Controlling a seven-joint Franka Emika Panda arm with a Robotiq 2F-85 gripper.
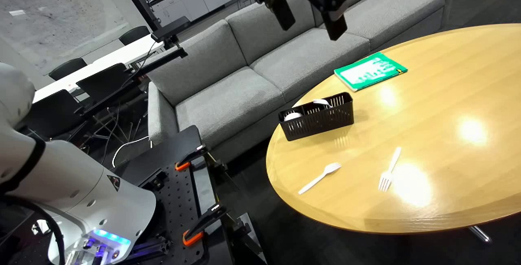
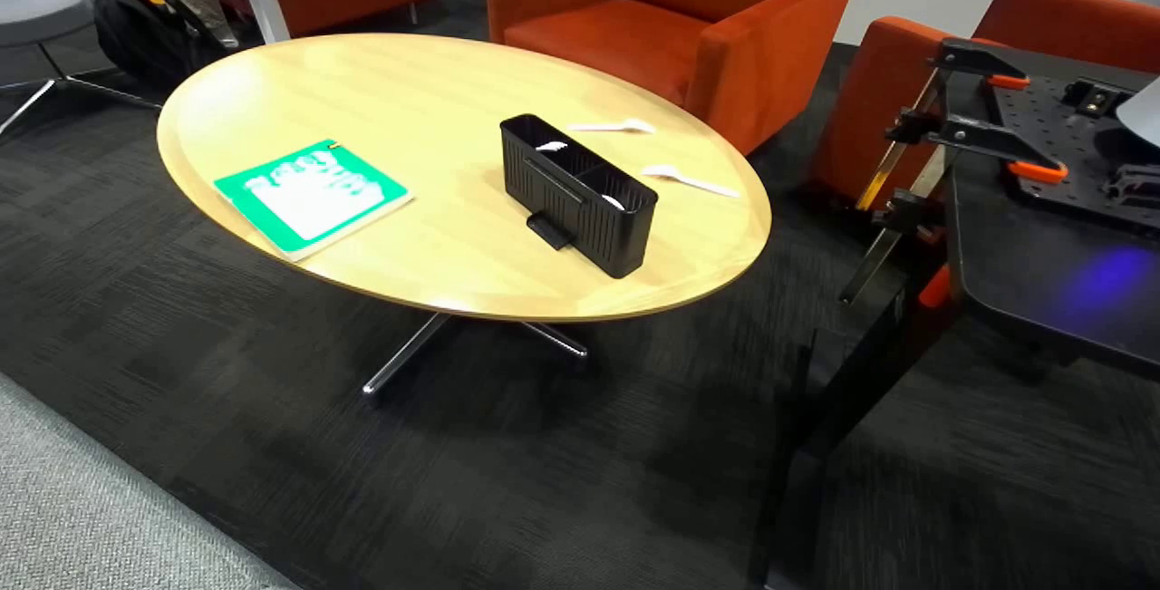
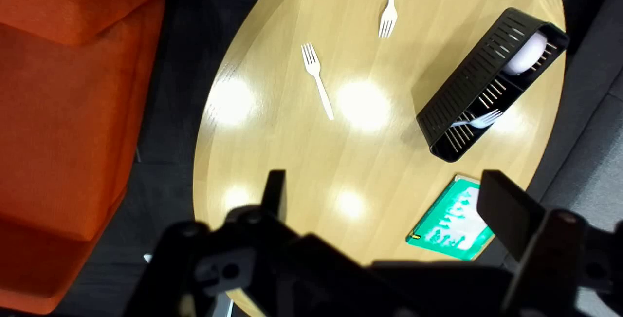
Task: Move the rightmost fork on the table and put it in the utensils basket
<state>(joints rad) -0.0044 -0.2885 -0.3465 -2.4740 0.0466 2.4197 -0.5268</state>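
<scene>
The rightmost fork, white plastic, lies flat on the table (image 1: 447, 90), at right in an exterior view (image 1: 386, 179). The same fork shows in an exterior view (image 2: 634, 126) and the wrist view (image 3: 312, 66). Another white fork (image 1: 330, 168) lies nearer the robot, also seen in the wrist view (image 3: 388, 17). The black utensils basket (image 1: 321, 122) stands upright and holds a white fork and a rounded white piece; it also shows in an exterior view (image 2: 580, 209) and the wrist view (image 3: 462, 78). My gripper (image 1: 311, 27) is open and empty, high above the table; its fingers show in the wrist view (image 3: 382, 185).
A green-and-white packet (image 1: 370, 71) lies on the table beyond the basket, also seen in an exterior view (image 2: 313, 191). A grey sofa (image 1: 260, 49) stands along one side. A red armchair (image 2: 625, 37) stands on the opposite side.
</scene>
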